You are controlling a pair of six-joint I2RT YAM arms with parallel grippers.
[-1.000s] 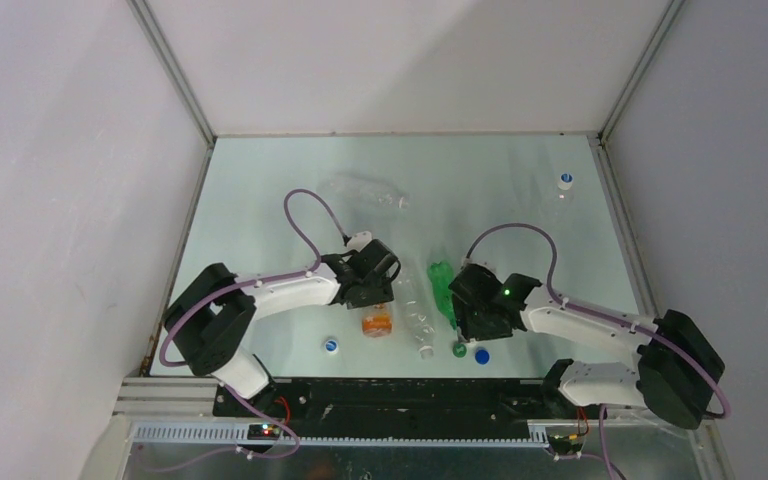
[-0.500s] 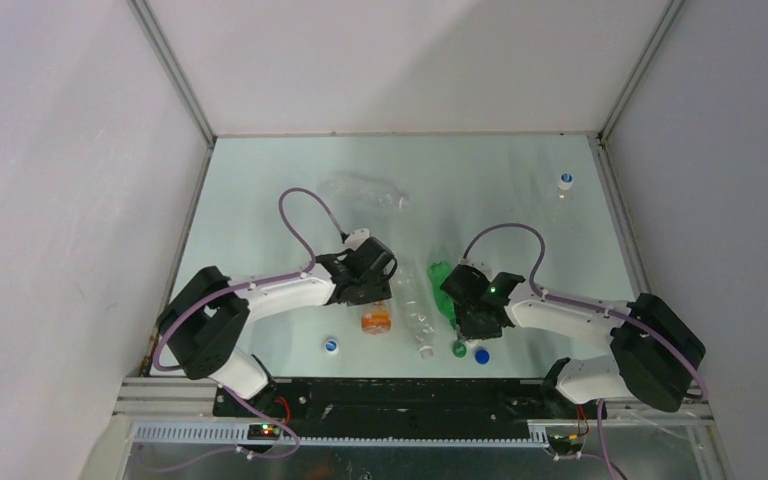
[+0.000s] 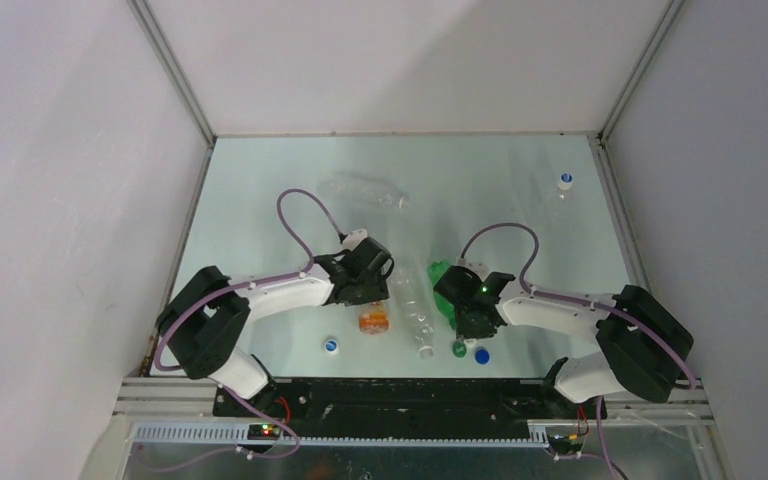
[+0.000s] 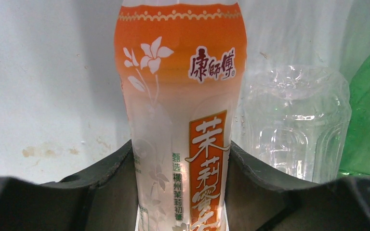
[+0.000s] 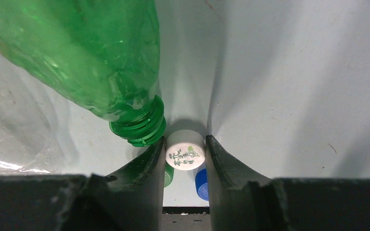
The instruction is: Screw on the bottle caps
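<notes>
Left jaws closed partway on the waist of the orange bottle point(image 4: 180, 120), gripping it on both sides; in the top view this bottle shows at 6 o'clock from the left jaws. A clear bottle point(image 4: 296, 125) lies just at its 3 o'clock, with the green bottle point(image 4: 368, 130) beyond. Right jaws narrowed onto a white cap point(image 5: 185, 150), touching both its sides; the green bottle's open neck lies just at 10 o'clock from that cap, not on it. A green cap point(image 5: 168, 174) and a blue cap point(image 5: 201, 184) rest on the bench point(image 3: 260, 200) under the right jaws, close together. A blue-and-white cap point(image 3: 331, 346) lies at 8 o'clock from the orange bottle. A second clear bottle point(image 3: 365, 190) lies toward 12 o'clock of the bench; a capped bottle point(image 3: 563, 190) stands at 1 o'clock, near the far right corner
</notes>
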